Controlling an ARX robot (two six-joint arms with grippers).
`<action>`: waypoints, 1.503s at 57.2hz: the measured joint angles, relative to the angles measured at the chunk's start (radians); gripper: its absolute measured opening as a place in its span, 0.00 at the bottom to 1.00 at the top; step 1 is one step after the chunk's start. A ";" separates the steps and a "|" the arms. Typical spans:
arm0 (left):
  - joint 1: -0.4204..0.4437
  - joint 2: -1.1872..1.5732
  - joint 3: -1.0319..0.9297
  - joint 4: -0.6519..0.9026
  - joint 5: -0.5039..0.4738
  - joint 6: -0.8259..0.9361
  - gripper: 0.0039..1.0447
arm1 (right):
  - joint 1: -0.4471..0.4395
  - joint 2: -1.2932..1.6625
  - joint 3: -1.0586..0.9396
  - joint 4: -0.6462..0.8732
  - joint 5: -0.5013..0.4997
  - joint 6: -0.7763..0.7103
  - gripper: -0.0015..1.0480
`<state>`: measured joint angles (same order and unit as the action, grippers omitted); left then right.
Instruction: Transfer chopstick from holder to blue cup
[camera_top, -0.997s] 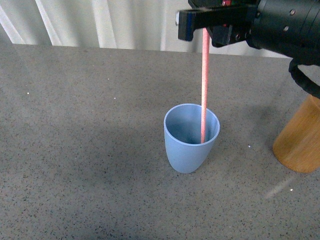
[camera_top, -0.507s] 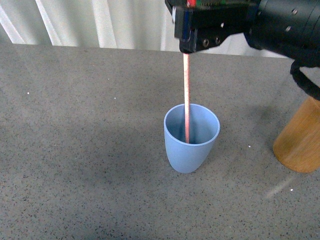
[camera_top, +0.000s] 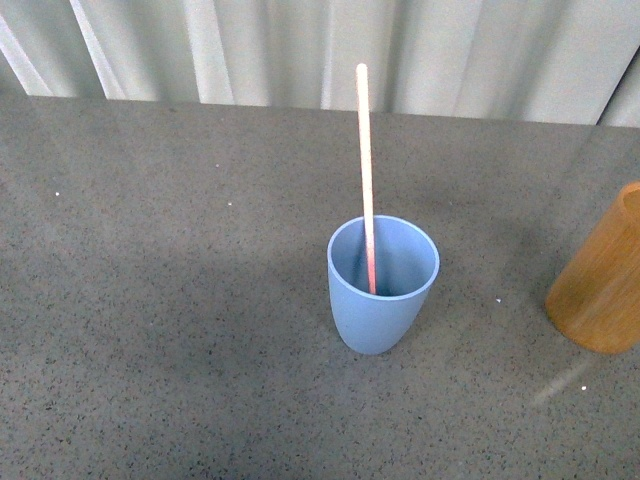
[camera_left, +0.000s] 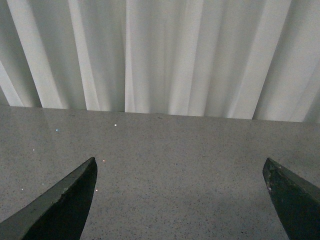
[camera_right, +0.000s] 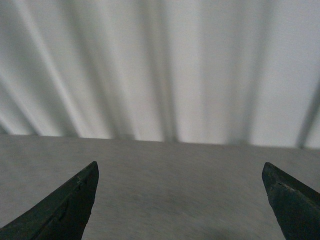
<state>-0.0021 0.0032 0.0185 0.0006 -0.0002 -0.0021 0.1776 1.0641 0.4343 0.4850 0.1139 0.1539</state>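
Right wrist view shows the right gripper (camera_right: 180, 200) with its jaws spread wide and nothing between them, only bare table (camera_right: 175, 170) and curtain (camera_right: 165, 70) ahead. The left gripper (camera_left: 180, 200) is likewise agape and empty. The chopstick (camera_top: 365, 170) stands free in the blue cup (camera_top: 382, 315), the holder (camera_top: 602, 280) well apart. The transfer looks done; next needs only parked arms.

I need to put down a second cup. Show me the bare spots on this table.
Bare table runs wide from the blue cup toward the robot's left, and along the near edge in front of it. A narrower gap lies between the cup and the holder. The chopstick stands in the cup, so passing above it is tight.
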 joint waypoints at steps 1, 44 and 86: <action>0.000 0.000 0.000 0.000 0.000 0.000 0.94 | -0.027 -0.040 -0.019 -0.033 0.008 -0.003 0.90; 0.000 -0.001 0.000 0.000 0.000 0.000 0.94 | -0.177 -0.483 -0.349 0.002 -0.114 -0.153 0.01; 0.000 -0.001 0.000 0.000 0.000 0.000 0.94 | -0.177 -0.793 -0.418 -0.210 -0.114 -0.153 0.01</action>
<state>-0.0021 0.0025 0.0185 0.0006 -0.0002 -0.0021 0.0006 0.2707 0.0166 0.2749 -0.0006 0.0013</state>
